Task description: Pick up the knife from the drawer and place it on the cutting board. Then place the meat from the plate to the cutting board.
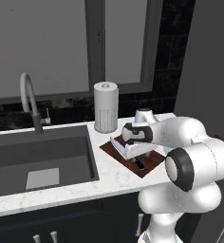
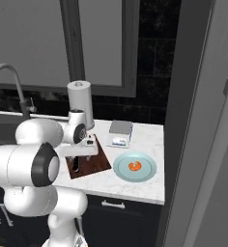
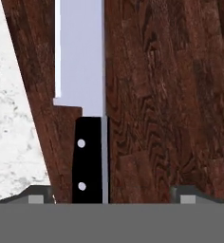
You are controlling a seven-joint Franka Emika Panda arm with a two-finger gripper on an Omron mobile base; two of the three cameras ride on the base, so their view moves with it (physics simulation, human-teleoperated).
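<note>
pictured mid-task in a rendered kitchen: pincer [image 3: 112,194] spread wide, gripping nothing, poised low over the cutting board [image 3: 161,95]. directly beneath and ahead of the fingertips [image 3: 36,194], lay the knife [image 3: 85,109], flat on the board, black handle nearest the pincer, silver blade running away from it, closer to one fingertip than to the other. beside that fingertip, a strip of pale marble counter [image 3: 14,118].

judged as the release of the knife, first half of the task apparently done. best done by lifting straight up off the board, without dragging the handle or nudging the blade toward the board's edge, before swinging over for the meat.

seen from the right base camera, and hidden from the hand camera: off to the pincer's side, right next to the board, the meat [image 2: 134,166] on a pale round plate [image 2: 149,176], plus a small grey box [image 2: 121,131] farther back. seen from the left base camera instead: the sink [image 1: 42,161] on the opposite side, faucet [image 1: 29,99] behind it, and a paper towel roll [image 1: 106,107] just beyond the board.
</note>
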